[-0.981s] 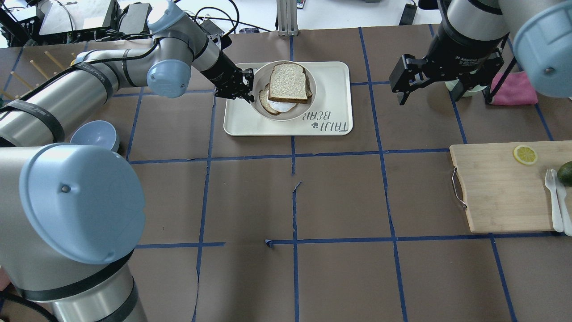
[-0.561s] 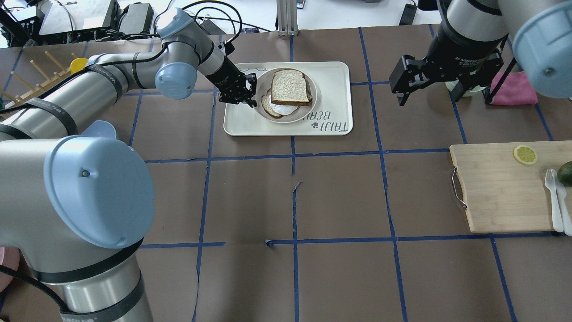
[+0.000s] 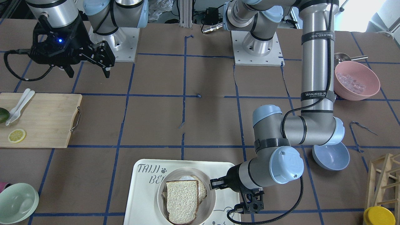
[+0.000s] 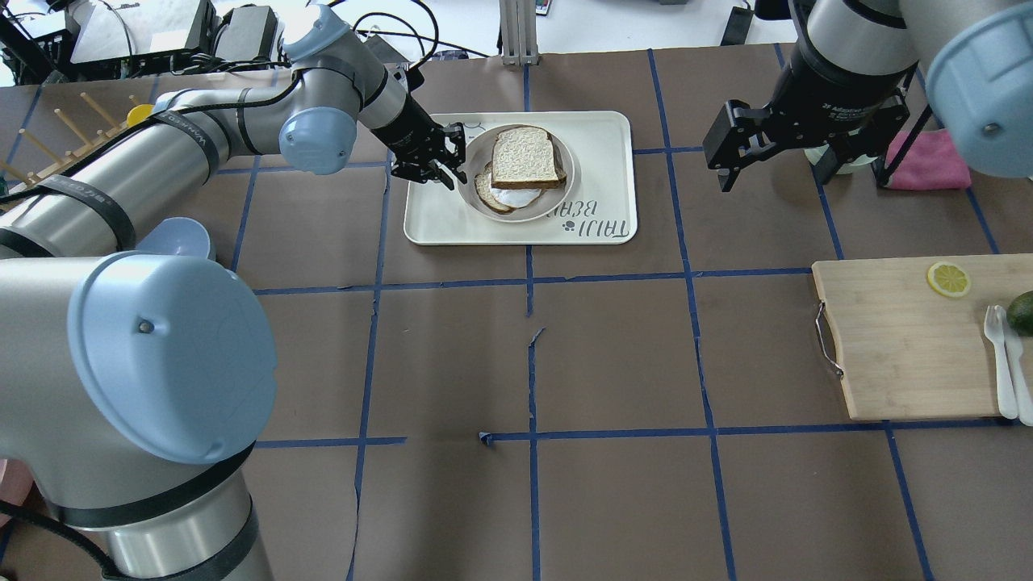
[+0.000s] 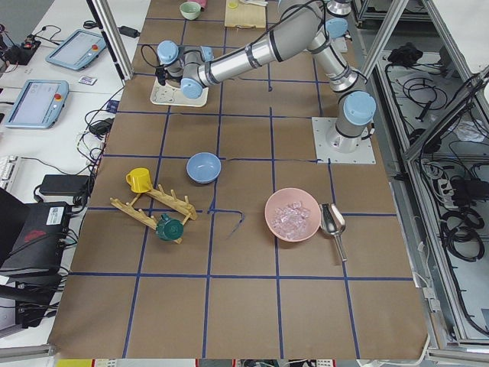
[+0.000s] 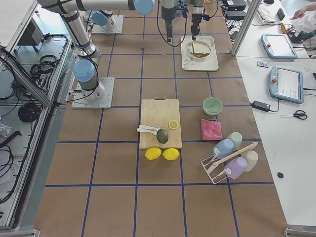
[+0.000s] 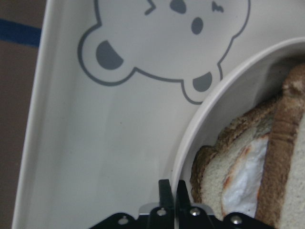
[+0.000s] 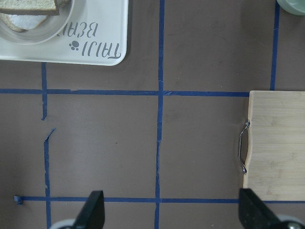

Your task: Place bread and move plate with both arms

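The pale speckled bread [image 4: 524, 156] lies on top in the round off-white plate [image 4: 557, 198], over a smaller, darker slice with fried egg [image 4: 504, 195]. The plate sits on the bear-print tray [image 4: 597, 145]. My left gripper [image 4: 452, 165] is at the plate's left rim. In the left wrist view its fingers [image 7: 165, 191] are pinched on the rim [image 7: 214, 100]. The bread [image 3: 182, 201] and my left gripper [image 3: 212, 184] also show in the front view. My right gripper [image 4: 771, 179] hangs wide open and empty above the table, right of the tray.
A wooden cutting board [image 4: 904, 339] with a lemon slice [image 4: 948, 279], a white fork and an avocado lies at the right. A blue bowl [image 4: 181, 238] sits under my left arm. A pink bowl [image 3: 356, 80], a green bowl [image 3: 17, 203] and a pink cloth [image 4: 928, 161] stand around.
My left gripper has moved a little to the right at the plate's rim, and the plate with the bread has shifted slightly with it on the tray. The right arm has not moved.
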